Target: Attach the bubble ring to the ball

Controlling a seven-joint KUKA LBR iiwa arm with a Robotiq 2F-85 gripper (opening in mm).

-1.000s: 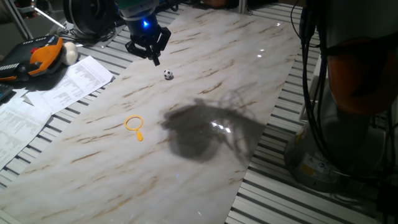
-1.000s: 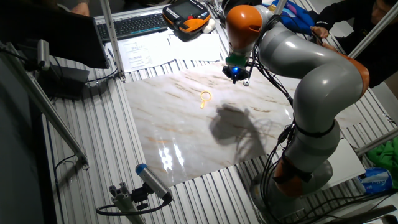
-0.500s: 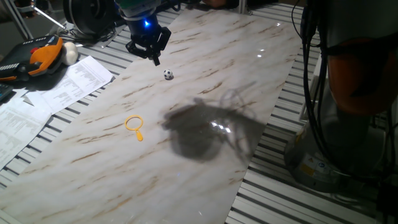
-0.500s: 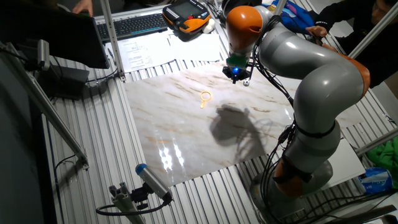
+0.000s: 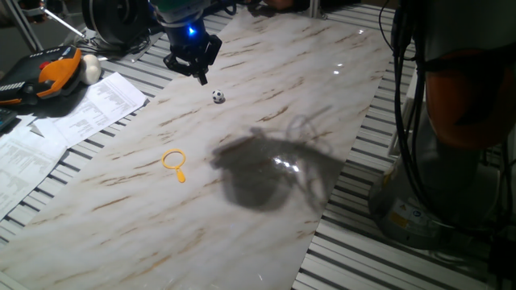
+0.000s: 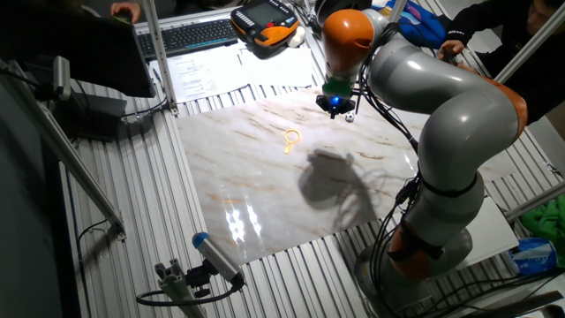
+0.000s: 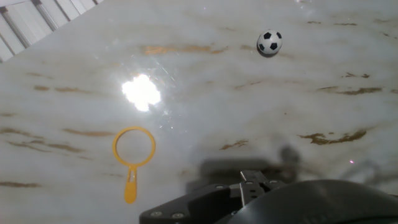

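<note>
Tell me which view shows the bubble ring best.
The hand view: the ring is large, with loop and handle clear, lying flat. One fixed view shows it small; the other shows a tiny orange mark.

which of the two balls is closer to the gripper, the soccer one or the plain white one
The soccer ball. It lies on the marble slab just beside the gripper, while the plain off-white ball rests off the slab, next to the orange pendant by the papers.

Gripper point(image 5: 199, 74) hovering at far left of marble table point(image 5: 266, 105), ball point(image 5: 218, 96) just beside it, bubble ring point(image 5: 175, 163) nearer, well apart.
</note>
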